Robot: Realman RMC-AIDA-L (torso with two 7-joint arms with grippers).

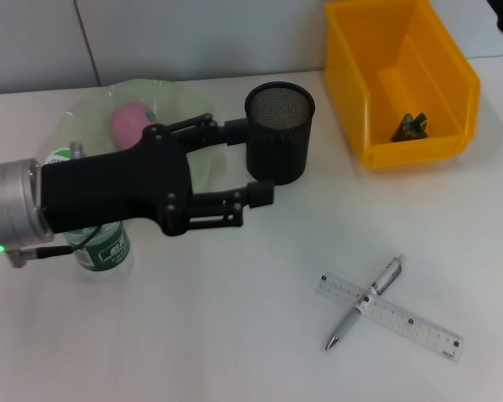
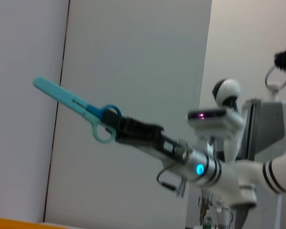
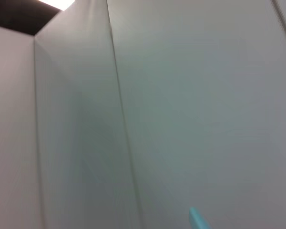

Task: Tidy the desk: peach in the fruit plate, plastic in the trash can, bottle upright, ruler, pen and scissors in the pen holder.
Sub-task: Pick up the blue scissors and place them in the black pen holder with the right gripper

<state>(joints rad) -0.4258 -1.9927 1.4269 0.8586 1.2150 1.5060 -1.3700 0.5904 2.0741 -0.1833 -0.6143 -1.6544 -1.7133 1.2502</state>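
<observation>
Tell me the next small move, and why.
Probably lower the right gripper over the pen holder, blades down. It holds the scissors raised in the air, while the left gripper has its jaws open well above the holder's height. Ruler and pen lie on the table.

Teal scissors (image 2: 78,107) clamped by handles in right gripper (image 2: 115,125), blades tilted up, pale wall behind.
</observation>
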